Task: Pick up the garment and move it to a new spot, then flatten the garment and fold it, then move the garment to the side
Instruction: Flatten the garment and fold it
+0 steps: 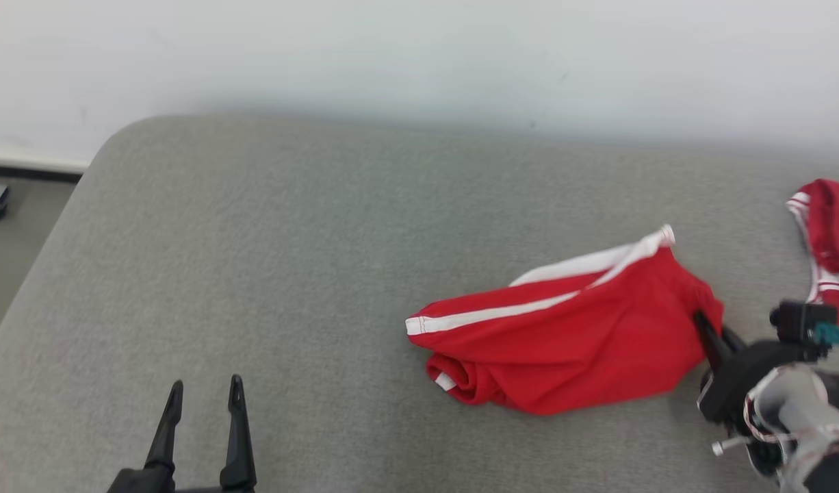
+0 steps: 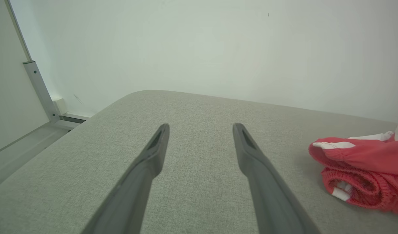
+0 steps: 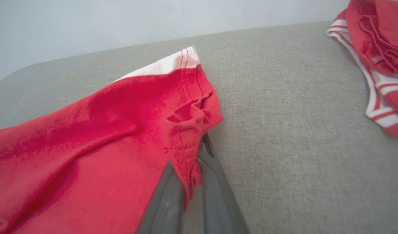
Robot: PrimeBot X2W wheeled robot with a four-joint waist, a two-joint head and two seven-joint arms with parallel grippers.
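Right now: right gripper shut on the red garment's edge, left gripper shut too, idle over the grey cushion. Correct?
Not quite. The left gripper is open, its fingers spread apart above the grey cushion, as the left wrist view shows. The rest holds: the right gripper is shut on the red garment at its edge.

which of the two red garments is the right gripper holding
The red garment nearer the middle, with one broad white band: the right gripper is shut on its corner. The other red garment, thin-striped, lies apart at the right edge.
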